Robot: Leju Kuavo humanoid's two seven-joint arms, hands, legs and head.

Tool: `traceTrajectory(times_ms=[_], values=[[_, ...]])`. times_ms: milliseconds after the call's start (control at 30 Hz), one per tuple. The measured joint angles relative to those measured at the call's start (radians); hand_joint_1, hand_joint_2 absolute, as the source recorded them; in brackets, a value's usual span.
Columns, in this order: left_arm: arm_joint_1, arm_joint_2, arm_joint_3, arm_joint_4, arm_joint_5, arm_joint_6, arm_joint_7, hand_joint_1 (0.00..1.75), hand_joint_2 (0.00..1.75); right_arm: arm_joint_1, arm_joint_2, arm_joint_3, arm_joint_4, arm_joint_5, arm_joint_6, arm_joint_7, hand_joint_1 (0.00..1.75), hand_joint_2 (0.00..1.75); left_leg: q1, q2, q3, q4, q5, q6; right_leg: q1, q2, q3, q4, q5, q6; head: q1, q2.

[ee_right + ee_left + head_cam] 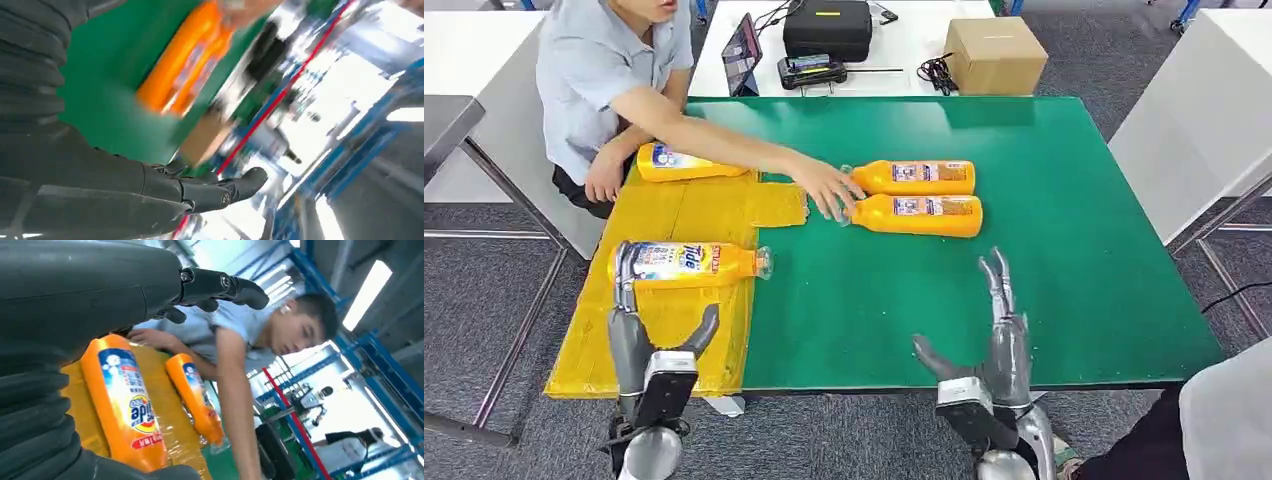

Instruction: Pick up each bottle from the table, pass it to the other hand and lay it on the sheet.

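Note:
An orange Tide bottle (686, 265) (125, 400) lies on its side on the yellow sheet (589, 345), cap toward the green table (1074, 250). My left hand (639, 335) (100, 300) is open, its fingers stretched over the bottle's base end and the thumb spread apart. A second bottle (686, 163) (195, 395) lies at the sheet's far end. Two more bottles (919, 177) (919, 216) lie side by side on the green top, seen blurred in the right wrist view (185, 65). My right hand (999, 335) (150, 190) is open above the table's front part, holding nothing.
A person (614, 70) at the far left reaches across, their hand (829, 188) at the caps of the two bottles on the green top. Behind the table are a cardboard box (994, 55), a black case (827, 28) and a tablet (742, 52).

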Motion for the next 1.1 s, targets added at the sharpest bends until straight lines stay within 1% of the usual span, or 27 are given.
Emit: traceTrajectory(times_ms=[67,300,400,467,600,700,800,900,1100], values=[[0.019,0.001,-0.005,-0.032,0.072,0.0,0.011,0.0,1.75,0.017,-0.006,-0.021,0.0,0.087,-0.055,0.032,0.0,1.75,0.0,0.0,0.0,0.0,0.0,0.0,0.0,0.0,0.0,0.0,0.0,0.0,0.0,0.0],[0.081,0.02,-0.065,-0.148,0.203,-0.002,0.01,0.0,1.75,0.053,-0.036,-0.059,0.0,0.271,-0.169,0.097,0.0,1.75,0.0,0.0,0.0,0.0,0.0,0.0,0.0,0.0,0.0,0.0,0.0,0.0,0.0,0.0],[0.096,0.025,-0.084,-0.185,0.211,-0.002,0.01,0.0,1.75,0.054,-0.044,-0.06,0.003,0.346,-0.199,0.126,0.0,1.75,0.0,0.0,0.0,0.0,0.0,0.0,0.0,0.0,0.0,0.0,0.0,0.0,0.0,0.0],[0.1,0.028,-0.093,-0.196,0.211,-0.002,0.015,0.0,1.75,0.052,-0.047,-0.06,0.013,0.431,-0.215,0.163,0.0,1.75,0.0,0.0,0.0,0.0,0.0,0.0,0.0,0.0,0.0,0.0,0.0,0.0,0.0,0.0],[0.105,0.035,-0.102,-0.203,0.223,-0.002,0.022,0.0,1.75,0.044,-0.051,-0.06,0.05,0.535,-0.222,0.205,0.0,1.75,0.0,0.0,0.0,0.0,0.0,0.0,0.0,0.0,0.001,0.0,0.0,0.0,0.0,0.0],[0.108,0.043,-0.111,-0.207,0.242,-0.002,0.032,0.0,1.75,0.025,-0.065,-0.056,0.101,0.603,-0.218,0.269,0.0,1.75,0.0,0.0,0.0,0.0,0.0,0.0,0.0,0.0,0.001,0.0,0.0,0.0,0.0,0.0],[0.106,0.052,-0.119,-0.21,0.289,-0.016,0.055,0.0,1.75,0.003,-0.089,-0.043,0.153,0.602,-0.188,0.332,0.0,1.75,0.0,0.0,0.0,0.0,0.0,0.0,0.0,0.0,0.001,0.0,0.0,0.0,0.0,0.0],[0.095,0.06,-0.126,-0.206,0.352,-0.047,0.064,0.0,1.75,-0.037,-0.11,-0.027,0.22,0.543,-0.172,0.339,0.0,1.75,-0.001,0.0,0.0,0.0,0.0,0.0,0.0,0.0,0.001,0.0,0.0,0.0,0.0,0.0],[0.071,0.074,-0.154,-0.176,0.346,-0.07,0.07,0.0,1.75,-0.116,-0.135,-0.013,0.342,0.536,-0.132,0.346,0.0,1.75,0.0,0.0,0.001,0.0,0.0,0.0,0.0,0.0,0.001,0.0,0.0,0.0,0.0,0.0]])
